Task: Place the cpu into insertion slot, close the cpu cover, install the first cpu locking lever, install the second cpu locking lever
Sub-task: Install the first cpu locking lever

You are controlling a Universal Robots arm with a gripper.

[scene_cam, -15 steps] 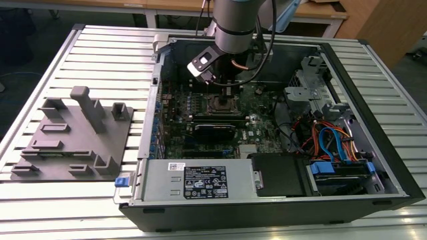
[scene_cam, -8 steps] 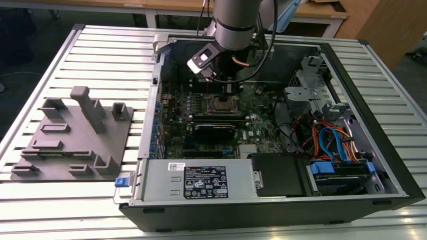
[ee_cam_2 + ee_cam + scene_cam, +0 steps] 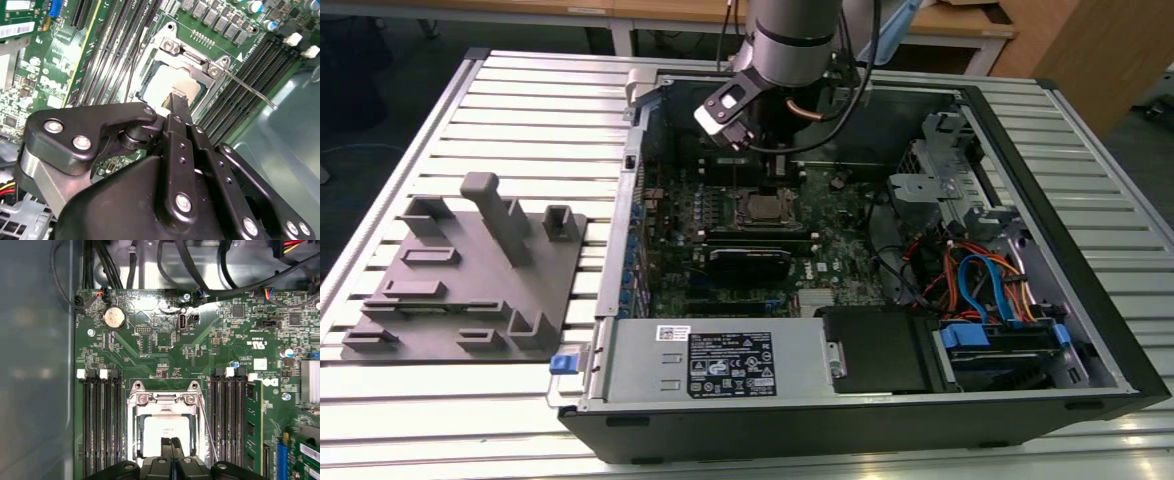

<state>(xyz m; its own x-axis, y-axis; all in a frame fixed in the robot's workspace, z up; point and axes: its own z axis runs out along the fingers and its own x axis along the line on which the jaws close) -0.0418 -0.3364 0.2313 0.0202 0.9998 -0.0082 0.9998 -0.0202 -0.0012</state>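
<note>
The cpu [image 3: 165, 430] lies flat in the socket on the green motherboard, its pale metal face showing through the window of the cpu cover [image 3: 162, 399], which lies down around it. In the second wrist view the cpu [image 3: 167, 87] and cover [image 3: 192, 57] sit just past my fingertips. My gripper [image 3: 171, 442] hovers over the edge of the chip, fingers shut together with nothing between them, also seen as gripper [image 3: 177, 102]. A thin wire locking lever [image 3: 207, 430] runs along one side of the socket, its free end [image 3: 260, 97] angled away. In the exterior view, the gripper [image 3: 771, 168] is above the socket [image 3: 761, 208].
Black memory slots [image 3: 100, 425] flank the socket on both sides, one holding a green module [image 3: 254, 430]. Cables [image 3: 200, 270] cross beyond the board. The open computer case [image 3: 1067, 250] walls the area in. A grey fixture tray [image 3: 467, 270] rests at the exterior view's left.
</note>
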